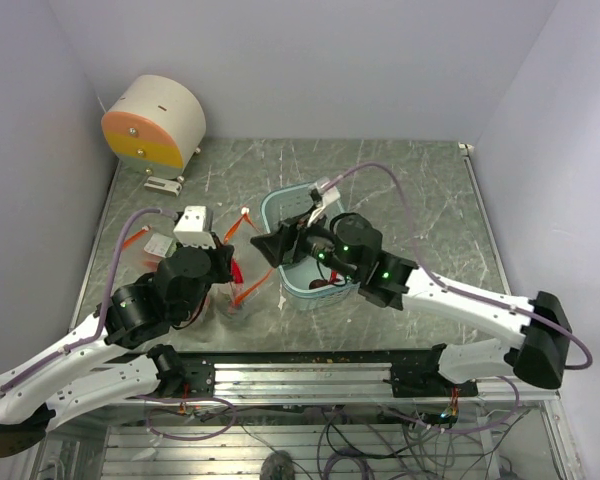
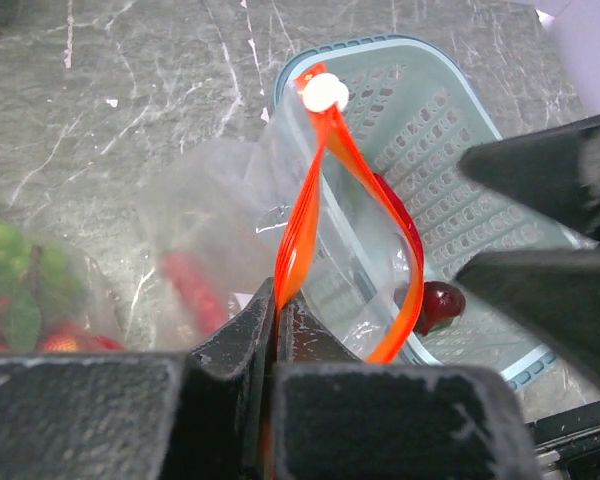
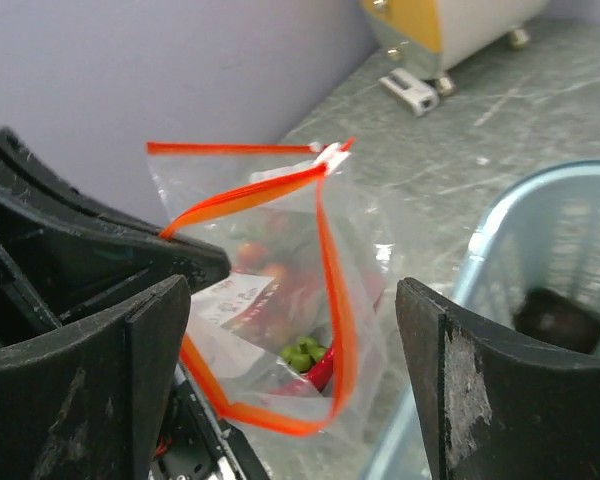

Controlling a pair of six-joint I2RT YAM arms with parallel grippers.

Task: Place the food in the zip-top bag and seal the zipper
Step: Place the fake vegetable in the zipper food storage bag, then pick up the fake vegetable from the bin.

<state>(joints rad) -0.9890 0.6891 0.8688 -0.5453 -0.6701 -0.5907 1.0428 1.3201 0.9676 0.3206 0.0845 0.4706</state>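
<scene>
The clear zip-top bag [image 1: 230, 295] hangs open between the two arms, left of the light-blue basket [image 1: 302, 200]. My left gripper [image 2: 277, 305] is shut on the orange-red zipper [image 2: 302, 215] and holds the mouth up. Its white slider [image 2: 325, 93] sits at the strip's far end. Food lies inside the bag: green pieces [image 3: 302, 355] and red ones [image 2: 185, 285]. My right gripper [image 3: 292, 300] is open and empty, its fingers [image 3: 500, 390] spread in front of the bag's mouth, above the basket's left rim [image 1: 277, 248]. A dark red piece [image 2: 440, 303] is in the basket.
A round white device with an orange and yellow face [image 1: 155, 125] stands at the back left, with a small white part [image 1: 163, 183] before it. Walls close in the table on the left, back and right. A metal rail [image 1: 310, 365] runs along the near edge.
</scene>
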